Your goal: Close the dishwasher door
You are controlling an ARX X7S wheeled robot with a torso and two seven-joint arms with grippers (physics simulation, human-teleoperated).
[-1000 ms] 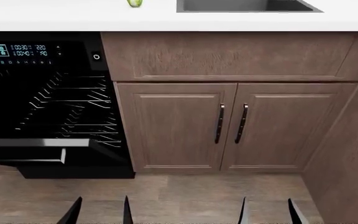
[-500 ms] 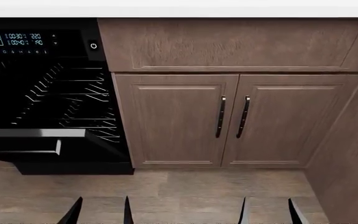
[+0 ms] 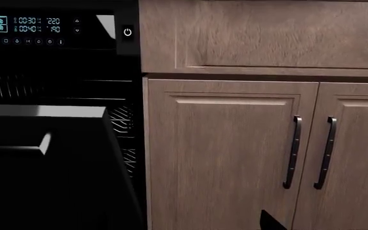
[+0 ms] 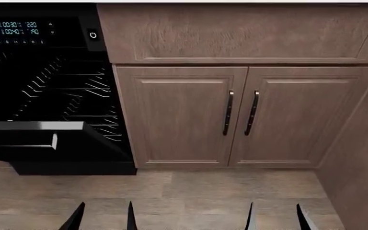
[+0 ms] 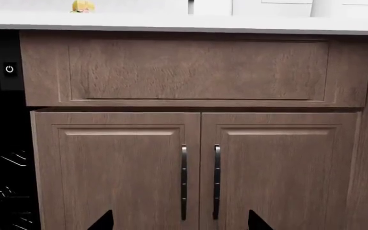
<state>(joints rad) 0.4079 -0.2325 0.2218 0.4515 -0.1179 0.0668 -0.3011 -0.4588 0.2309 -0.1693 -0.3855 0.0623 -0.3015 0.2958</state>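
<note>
Downward the head view has tilted, dropping the worktop from sight. Both arms hang low, left gripper [image 4: 104, 216] and right gripper [image 4: 277, 216] with jaws wide, well short of the dishwasher door [image 4: 37, 143]. Its display [image 4: 17, 28] reads 00:30, 220.

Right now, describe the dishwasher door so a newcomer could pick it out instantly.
Start at the run of brown wooden cabinet doors under the countertop; the black appliance with the lit control panel sits to their left in the head view. The dishwasher door is the glossy black panel hanging open below the wire racks, with a silver-grey edge strip, unlike the brown doors with slim black handles.
</note>
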